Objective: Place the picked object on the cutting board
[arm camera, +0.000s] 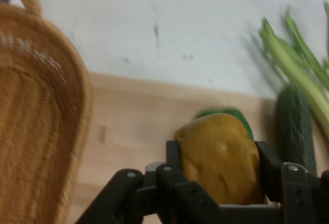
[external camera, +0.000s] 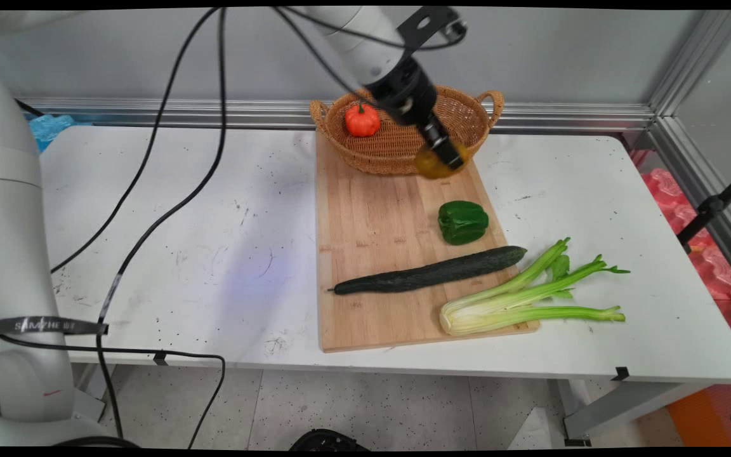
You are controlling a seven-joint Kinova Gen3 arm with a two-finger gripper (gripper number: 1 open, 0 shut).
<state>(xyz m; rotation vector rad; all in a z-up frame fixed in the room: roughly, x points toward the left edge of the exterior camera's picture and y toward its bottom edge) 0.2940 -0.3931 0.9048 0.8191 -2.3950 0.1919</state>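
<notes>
potato [arm camera: 218,157]: yellow-brown and lumpy, held up in the air between the two black fingers [arm camera: 270,170], by the near edge of the basket [external camera: 397,149] and above the far end of the board [external camera: 378,216].
basket: brown, woven, two handles, sits on the board's far end, with a small orange-red pumpkin [external camera: 362,120] inside.

The robot arm [external camera: 7,209] is big, round and white. Long black cables [external camera: 150,152] hang from it. A grey strap [external camera: 45,326] wraps its base. Its gripper [external camera: 445,155] is black, with small silver screws [arm camera: 165,169].
</notes>
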